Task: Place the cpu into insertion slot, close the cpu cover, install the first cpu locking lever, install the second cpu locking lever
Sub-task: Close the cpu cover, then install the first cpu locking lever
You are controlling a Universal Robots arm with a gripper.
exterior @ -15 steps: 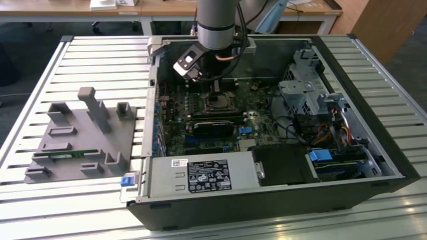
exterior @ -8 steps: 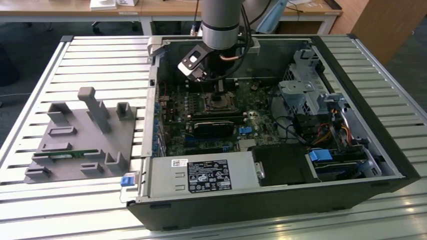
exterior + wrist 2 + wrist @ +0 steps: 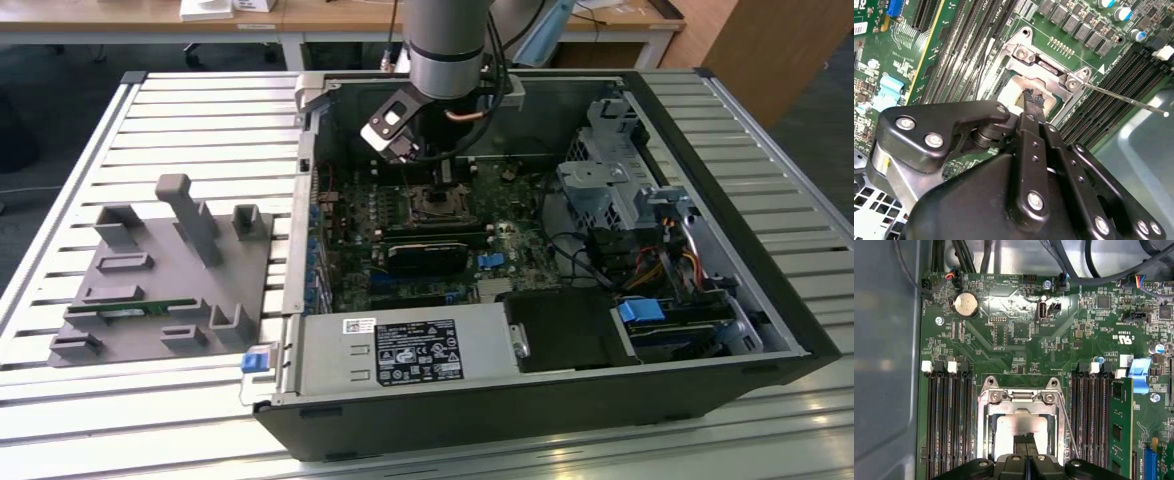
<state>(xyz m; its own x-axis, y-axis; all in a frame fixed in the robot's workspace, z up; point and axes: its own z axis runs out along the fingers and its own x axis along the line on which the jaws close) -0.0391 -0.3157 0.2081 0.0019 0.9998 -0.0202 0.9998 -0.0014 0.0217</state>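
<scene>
My gripper (image 3: pixel 447 176) hangs inside the open computer case, right over the insertion slot (image 3: pixel 438 206). In both wrist views its two fingers are pressed together, shut with nothing between them, tips (image 3: pixel 1034 99) (image 3: pixel 1026 440) resting at or just above the cpu. The cpu (image 3: pixel 1011 426) (image 3: pixel 1013 93) is a pale silver square lying in the slot, which it mostly hides. The cpu cover (image 3: pixel 988 412) (image 3: pixel 1046 67), a silvery frame, lies down around it. A thin wire locking lever (image 3: pixel 1124 97) (image 3: pixel 1069 432) runs along one side, its free end sticking out over the memory slots.
Long black memory slots (image 3: pixel 949 425) flank the socket, with a green memory stick (image 3: pixel 1119 435) on one side. A black graphics card (image 3: pixel 427 255), power supply (image 3: pixel 400 350) and drive cage (image 3: pixel 607 185) crowd the case. A grey fixture (image 3: pixel 160 270) sits at the exterior view's left.
</scene>
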